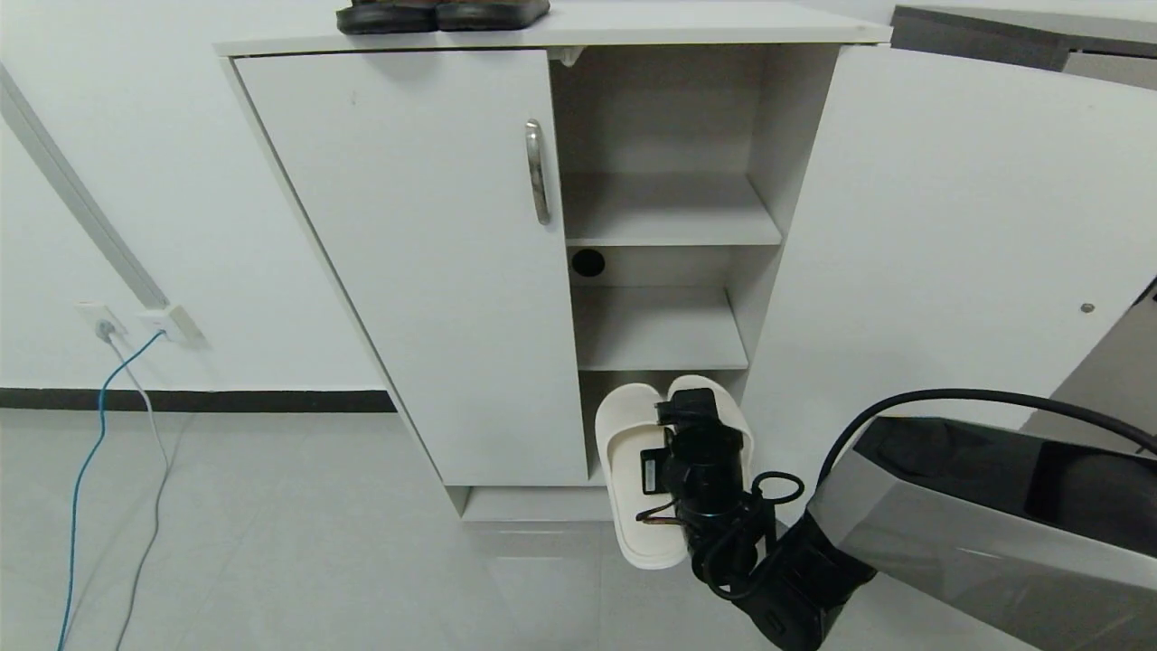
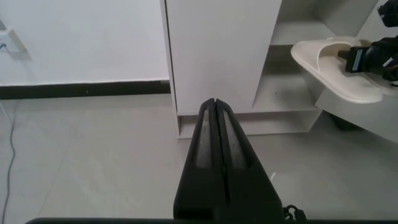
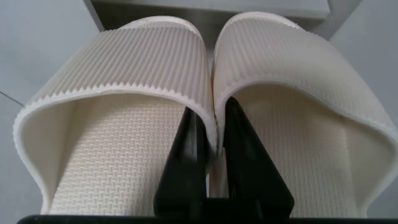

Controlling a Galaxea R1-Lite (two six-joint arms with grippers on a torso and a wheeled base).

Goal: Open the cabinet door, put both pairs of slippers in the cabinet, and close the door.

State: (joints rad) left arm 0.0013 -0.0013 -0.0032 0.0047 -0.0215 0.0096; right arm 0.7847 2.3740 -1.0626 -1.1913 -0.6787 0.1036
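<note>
The right hand (image 3: 214,127) pinches the touching inner strap edges of two cream slippers (image 3: 124,81), toes pointing at the cabinet (image 3: 211,5), over pale floor (image 3: 37,50).

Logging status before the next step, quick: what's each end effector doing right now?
Left end effector: closed, empty.
Right end effector: closed on the white slippers.

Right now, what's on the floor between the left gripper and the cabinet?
Nothing. In the left wrist view, just bare grey floor tiles lie between the shut left gripper and the base of the white cabinet.
</note>
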